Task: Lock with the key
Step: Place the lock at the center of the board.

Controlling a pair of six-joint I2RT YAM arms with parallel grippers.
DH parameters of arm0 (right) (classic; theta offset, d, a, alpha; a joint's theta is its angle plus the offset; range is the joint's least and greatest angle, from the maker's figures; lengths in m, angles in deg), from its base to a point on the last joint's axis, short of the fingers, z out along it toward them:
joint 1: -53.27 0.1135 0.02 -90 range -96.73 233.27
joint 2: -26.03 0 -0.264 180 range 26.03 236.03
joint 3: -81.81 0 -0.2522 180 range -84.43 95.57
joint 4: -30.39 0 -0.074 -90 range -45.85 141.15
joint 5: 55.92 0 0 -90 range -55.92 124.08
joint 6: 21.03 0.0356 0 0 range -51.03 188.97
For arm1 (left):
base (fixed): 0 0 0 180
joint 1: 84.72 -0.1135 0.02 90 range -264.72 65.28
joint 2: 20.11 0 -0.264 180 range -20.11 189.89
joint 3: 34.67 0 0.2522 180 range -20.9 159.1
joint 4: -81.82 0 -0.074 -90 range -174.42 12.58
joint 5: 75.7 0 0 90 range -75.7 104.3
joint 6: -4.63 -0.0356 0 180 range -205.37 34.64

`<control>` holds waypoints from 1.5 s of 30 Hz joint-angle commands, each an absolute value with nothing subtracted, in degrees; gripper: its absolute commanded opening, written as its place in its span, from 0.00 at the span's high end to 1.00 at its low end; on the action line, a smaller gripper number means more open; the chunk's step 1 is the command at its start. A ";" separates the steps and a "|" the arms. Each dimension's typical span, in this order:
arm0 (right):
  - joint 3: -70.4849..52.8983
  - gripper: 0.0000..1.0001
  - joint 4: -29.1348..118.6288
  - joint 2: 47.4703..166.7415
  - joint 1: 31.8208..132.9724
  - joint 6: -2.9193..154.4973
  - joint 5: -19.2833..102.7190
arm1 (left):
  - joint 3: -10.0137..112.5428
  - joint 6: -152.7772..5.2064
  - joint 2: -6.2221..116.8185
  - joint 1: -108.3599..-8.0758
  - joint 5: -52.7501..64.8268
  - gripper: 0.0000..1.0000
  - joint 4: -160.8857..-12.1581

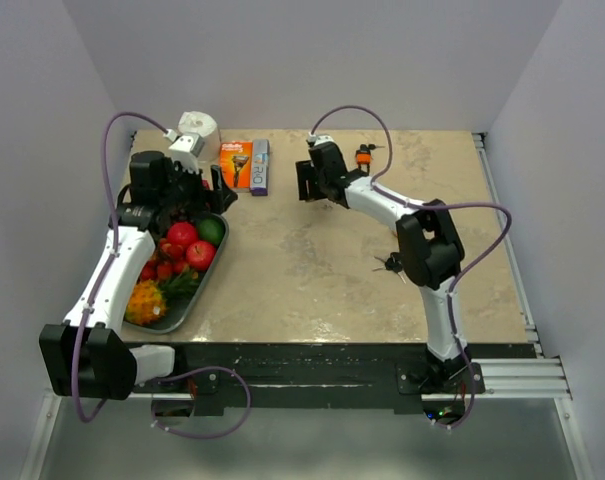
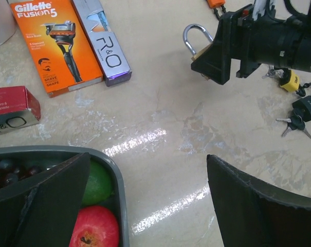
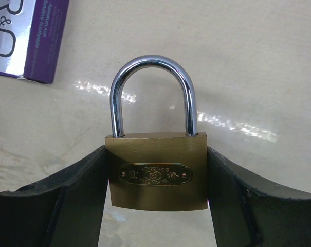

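My right gripper (image 3: 156, 180) is shut on a brass padlock (image 3: 156, 175) with a steel shackle, holding it by its two sides above the table. The padlock's shackle also shows in the left wrist view (image 2: 197, 42), sticking out of the right gripper (image 2: 217, 56). In the top view the right gripper (image 1: 310, 182) is at the back middle of the table. A bunch of keys with a black fob (image 2: 298, 119) and a small yellow padlock (image 2: 290, 81) lie on the table to its right. My left gripper (image 2: 147, 200) is open and empty, over the edge of the fruit tray (image 2: 113, 177).
A grey tray (image 1: 214, 262) holds apples, a lime and other fruit at the left. An orange Gillette box (image 1: 235, 163) and a purple R&O box (image 1: 259, 166) lie at the back. A red box (image 2: 14, 109) and a white object (image 1: 198, 126) are at the back left.
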State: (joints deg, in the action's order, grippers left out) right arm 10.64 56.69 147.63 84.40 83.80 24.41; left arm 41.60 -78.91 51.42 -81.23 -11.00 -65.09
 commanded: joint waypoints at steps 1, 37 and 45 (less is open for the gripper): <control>18.13 1.00 56.81 150.11 86.14 92.51 18.36 | 41.32 -78.69 51.08 -81.99 -10.57 0.01 -68.77; 21.04 0.06 60.85 157.86 90.18 102.81 13.60 | 44.04 -79.65 54.86 -84.72 -16.37 0.01 -67.10; 23.59 0.01 55.42 152.24 89.75 95.81 15.44 | 47.73 -80.09 56.79 -84.72 -18.13 0.01 -66.40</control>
